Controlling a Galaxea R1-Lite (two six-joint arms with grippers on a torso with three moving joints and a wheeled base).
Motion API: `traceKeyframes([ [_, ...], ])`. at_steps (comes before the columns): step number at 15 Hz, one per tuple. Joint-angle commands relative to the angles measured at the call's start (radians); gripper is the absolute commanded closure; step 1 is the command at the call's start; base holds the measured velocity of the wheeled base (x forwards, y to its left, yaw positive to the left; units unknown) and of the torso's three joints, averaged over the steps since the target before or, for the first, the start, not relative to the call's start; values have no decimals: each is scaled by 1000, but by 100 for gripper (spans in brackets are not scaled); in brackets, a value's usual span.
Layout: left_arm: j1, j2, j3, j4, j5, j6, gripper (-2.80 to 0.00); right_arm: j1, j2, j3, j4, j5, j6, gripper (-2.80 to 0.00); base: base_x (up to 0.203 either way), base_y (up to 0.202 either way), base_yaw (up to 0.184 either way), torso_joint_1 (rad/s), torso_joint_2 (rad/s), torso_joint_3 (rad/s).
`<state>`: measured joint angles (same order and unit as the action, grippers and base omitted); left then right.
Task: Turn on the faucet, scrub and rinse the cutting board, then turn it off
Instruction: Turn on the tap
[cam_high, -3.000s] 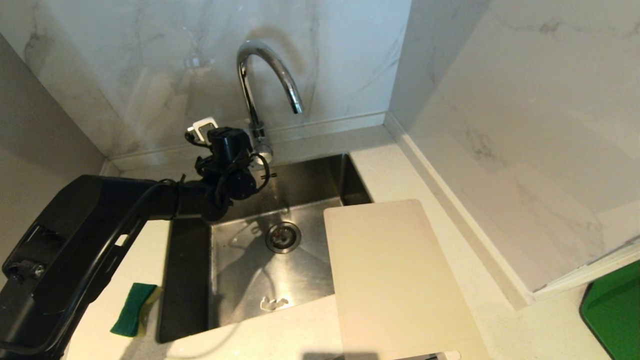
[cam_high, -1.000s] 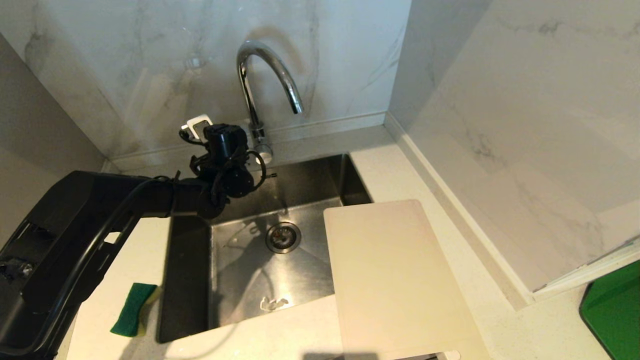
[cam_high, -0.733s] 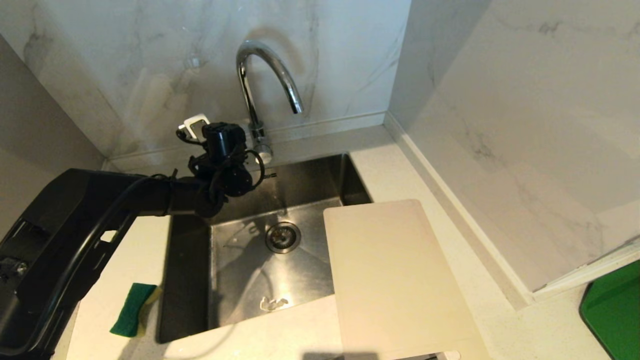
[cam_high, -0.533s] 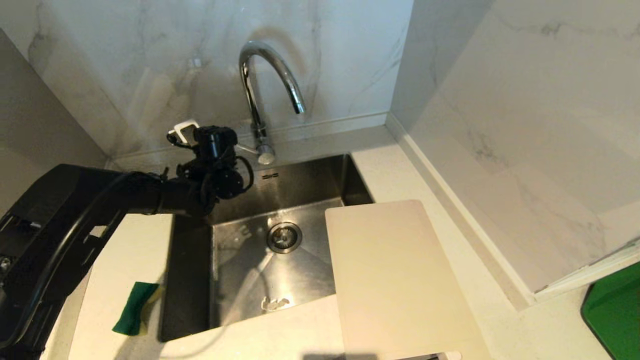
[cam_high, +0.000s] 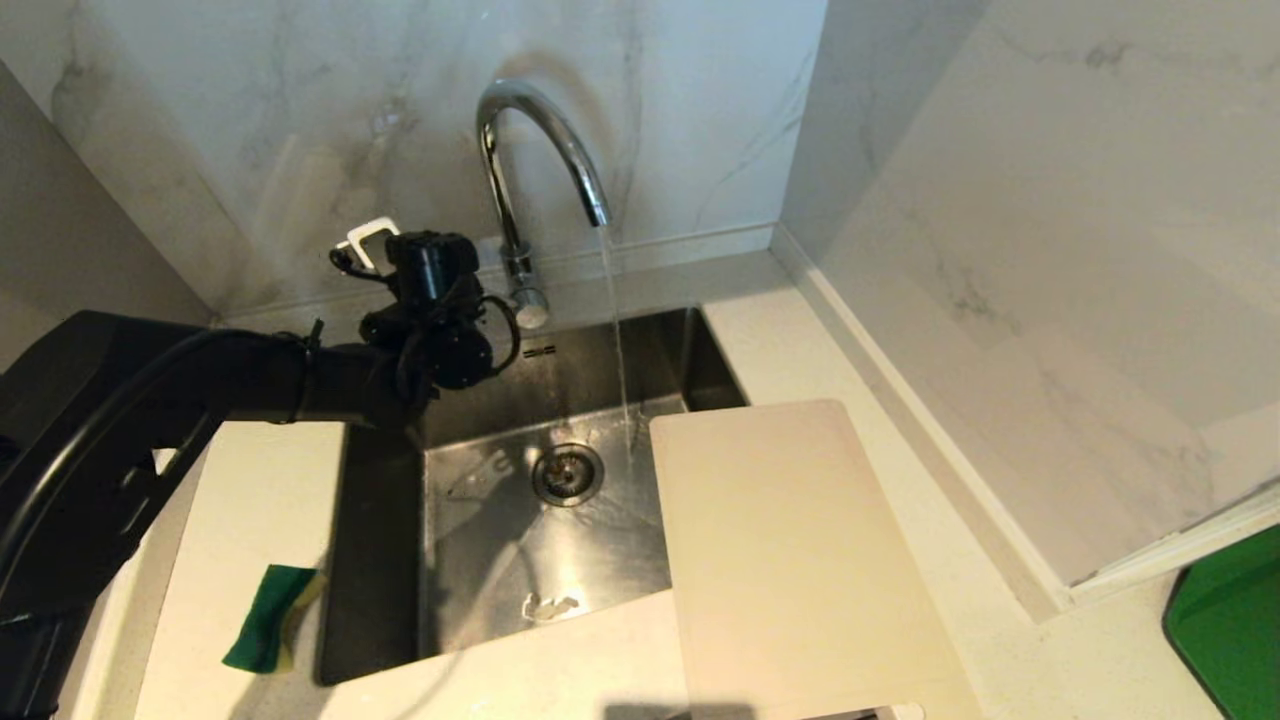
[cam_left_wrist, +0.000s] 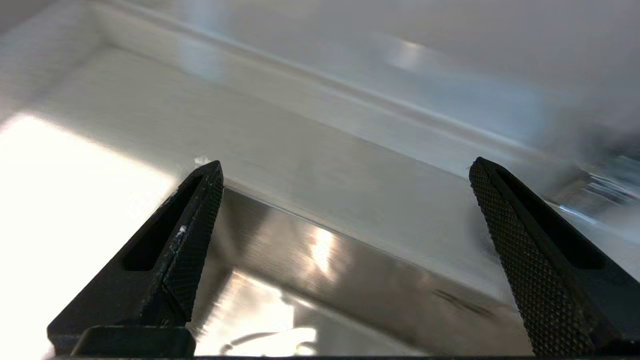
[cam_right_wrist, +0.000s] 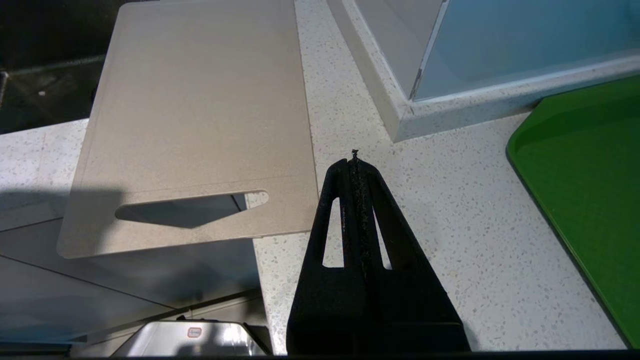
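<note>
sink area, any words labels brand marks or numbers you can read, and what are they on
Nothing here can be read.
Small dark mark on the back wall of the sink, below the faucet: too small to read.
Small red-outlined label on the silver part at the edge of the right wrist view: too blurred to read.
The cutting board, sponge and green tray show no print.

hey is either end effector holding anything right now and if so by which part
Nothing is held. The left end effector is open and empty near the faucet; the right end effector is shut on nothing.
</note>
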<state>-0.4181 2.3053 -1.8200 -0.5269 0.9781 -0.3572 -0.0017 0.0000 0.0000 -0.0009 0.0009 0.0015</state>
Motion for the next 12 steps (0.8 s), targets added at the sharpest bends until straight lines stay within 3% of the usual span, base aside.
traceKeyframes([
  [1,-4,-31,2,-5,7,-5,-280,0,0,0,-1,1,0,0,0,0,0,0,0,0],
  [4,-17,-77,-3,-3,7,-14,-280,0,0,0,-1,1,0,0,0,0,0,0,0,0],
  [7,-19,-106,-7,57,7,-75,-280,0,0,0,-1,1,0,0,0,0,0,0,0,0],
  [10,-17,-132,-25,302,-6,-224,-280,0,0,0,-1,1,0,0,0,0,0,0,0,0],
  [12,-9,-144,-103,470,-54,-312,-280,0,0,0,-1,1,0,0,0,0,0,0,0,0],
])
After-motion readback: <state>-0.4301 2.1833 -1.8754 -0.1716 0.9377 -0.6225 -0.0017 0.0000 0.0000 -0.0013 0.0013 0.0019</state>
